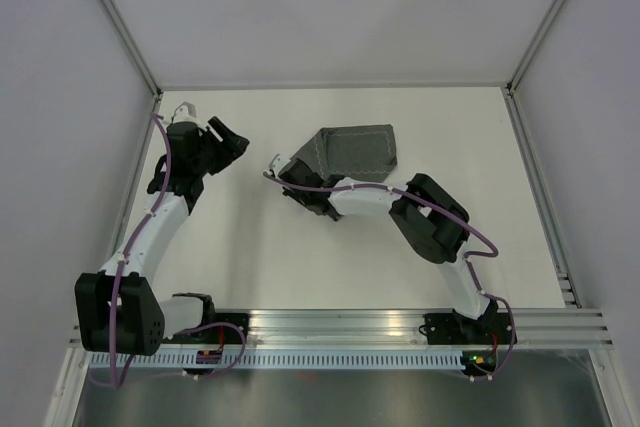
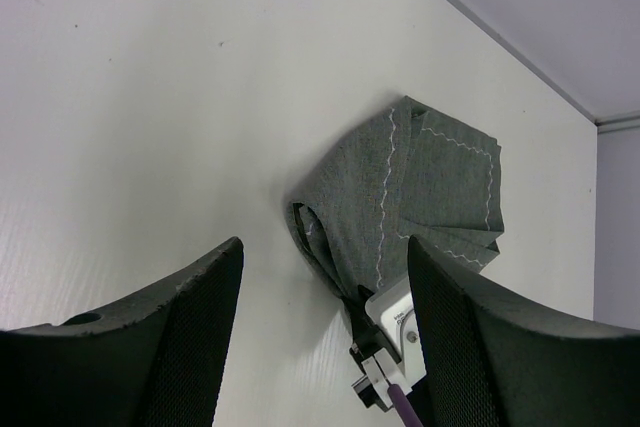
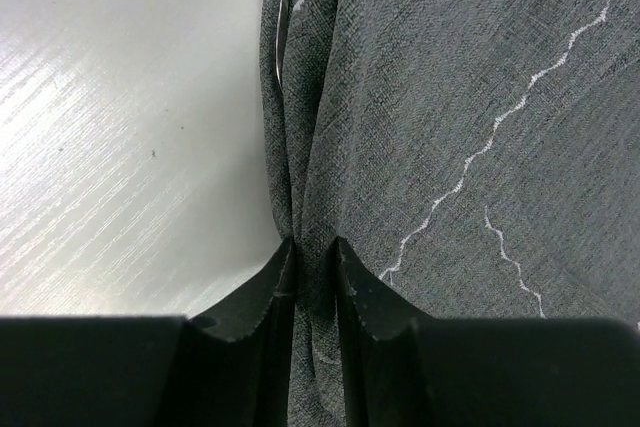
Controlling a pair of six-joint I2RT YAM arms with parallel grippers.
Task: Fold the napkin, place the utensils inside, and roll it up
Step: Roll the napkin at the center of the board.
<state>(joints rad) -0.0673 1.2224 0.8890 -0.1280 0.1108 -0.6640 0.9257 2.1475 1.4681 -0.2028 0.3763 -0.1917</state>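
The dark grey napkin [image 1: 355, 150] lies bunched and folded over itself at the table's middle, its pale stitched hem showing. It also shows in the left wrist view [image 2: 420, 197] and covers the right part of the right wrist view [image 3: 450, 97]. My right gripper [image 1: 298, 185] is shut on the napkin's gathered near-left edge, with cloth pinched between its fingertips [image 3: 315, 257]. My left gripper [image 1: 232, 143] is open and empty, left of the napkin and apart from it [image 2: 325, 337]. No utensils are plainly in view. A thin glinting edge [image 3: 281, 17] shows inside the fold, and I cannot tell what it is.
The white table [image 1: 250, 247] has grey walls at the back and both sides. A metal rail [image 1: 340, 322] runs along the near edge by the arm bases. The right arm's wrist [image 2: 395, 319] sits between my left fingers in the left wrist view.
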